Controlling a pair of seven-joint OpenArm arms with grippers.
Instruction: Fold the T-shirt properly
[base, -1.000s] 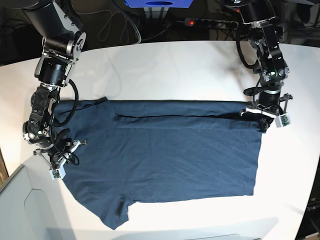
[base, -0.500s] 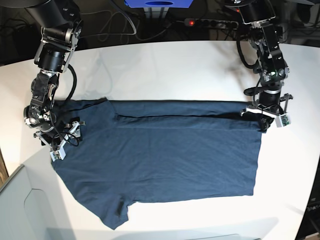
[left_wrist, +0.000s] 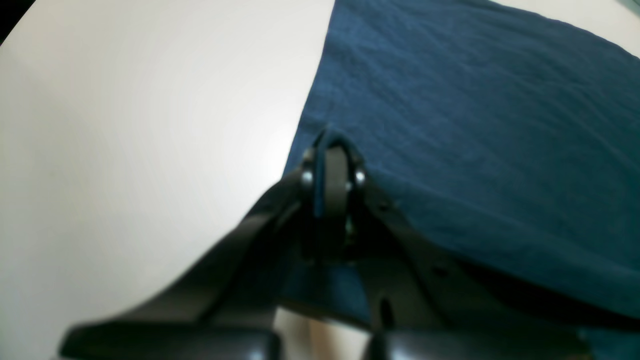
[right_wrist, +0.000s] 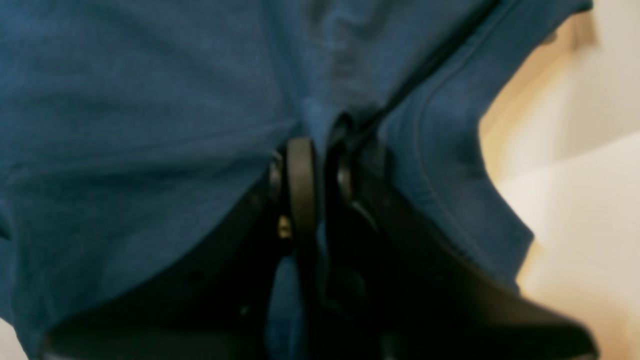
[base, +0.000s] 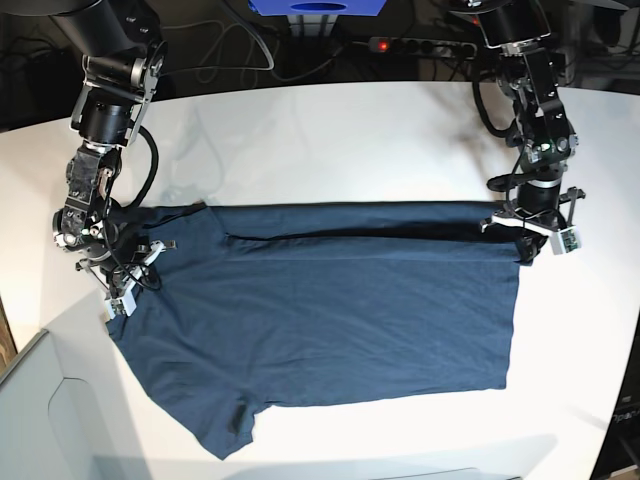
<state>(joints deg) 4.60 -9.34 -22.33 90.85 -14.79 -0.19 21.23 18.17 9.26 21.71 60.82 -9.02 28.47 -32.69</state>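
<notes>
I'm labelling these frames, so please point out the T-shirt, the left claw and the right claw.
T-shirt (base: 330, 310): base view, middle of the flat cloth.
Left claw (left_wrist: 332, 150): left wrist view, closed fingertips.
Right claw (right_wrist: 320, 145): right wrist view, closed fingertips in cloth.

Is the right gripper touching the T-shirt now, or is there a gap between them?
Touching. In the right wrist view the right gripper has its jaws shut on a pinched fold of the T-shirt.
</notes>
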